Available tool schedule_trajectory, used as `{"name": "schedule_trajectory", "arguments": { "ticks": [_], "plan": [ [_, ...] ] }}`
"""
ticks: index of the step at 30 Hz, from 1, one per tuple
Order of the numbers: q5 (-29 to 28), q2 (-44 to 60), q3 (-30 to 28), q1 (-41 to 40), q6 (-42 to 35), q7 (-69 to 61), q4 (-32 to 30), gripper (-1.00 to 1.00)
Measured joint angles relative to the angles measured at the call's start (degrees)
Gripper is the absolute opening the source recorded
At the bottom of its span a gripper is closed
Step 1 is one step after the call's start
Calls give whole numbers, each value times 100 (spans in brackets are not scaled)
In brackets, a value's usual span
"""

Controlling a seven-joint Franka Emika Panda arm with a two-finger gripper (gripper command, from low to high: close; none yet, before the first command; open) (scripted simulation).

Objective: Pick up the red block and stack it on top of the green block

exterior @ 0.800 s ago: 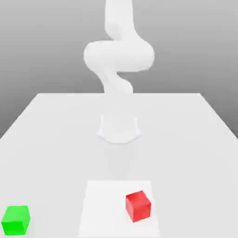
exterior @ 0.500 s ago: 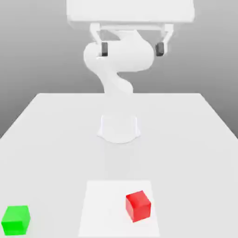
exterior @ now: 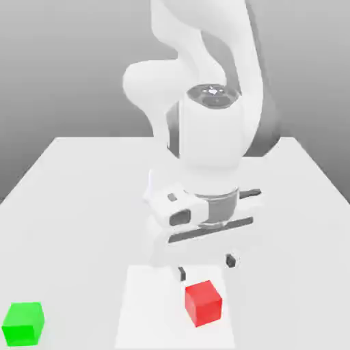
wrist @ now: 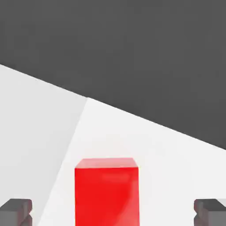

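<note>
Red block point(exterior: 204, 303) is seen on the white patch point(exterior: 147, 307) of the bench point(exterior: 82, 225), near the patch's edge at the exterior view's right, and it is turned a bit. The claw point(exterior: 206, 267) is held just above and behind it, with its two fingers wide apart and nothing gripped. The green block point(exterior: 23, 324) is set well apart, at the exterior view's left. The step in hand seems to be getting the red block picked up. The claw should be lined up right over the block's middle first, with its turn matched to the flat sides. In the hand view the block is seen between the fingers, so only a small shift may be needed. Then the claw should be brought straight down and slowly, so that the block's top is not bumped. Both sides should be touched at the same time, or the block might be pushed or spun. The squeeze should be snug before any lift is tried
</note>
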Motion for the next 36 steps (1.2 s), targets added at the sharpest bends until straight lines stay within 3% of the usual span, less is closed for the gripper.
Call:
{"name": "schedule_trajectory", "arguments": {
  "ticks": [3,4,11,17,31,35,36],
  "plan": [
    [1,623,26,-24,518,-12,77,0],
    [11,781,34,-30,652,-18,99,-100],
    [-1,796,42,-39,661,-7,100,-100],
    [-16,-226,11,-93,-248,92,-13,-100],
    [826,445,-1863,-1422,-1374,3113,1676,-100],
    [1373,1232,-1731,-1776,-871,3076,1905,-100],
    [1439,1335,-1689,-1818,-786,3041,1918,100]
  ]
}}
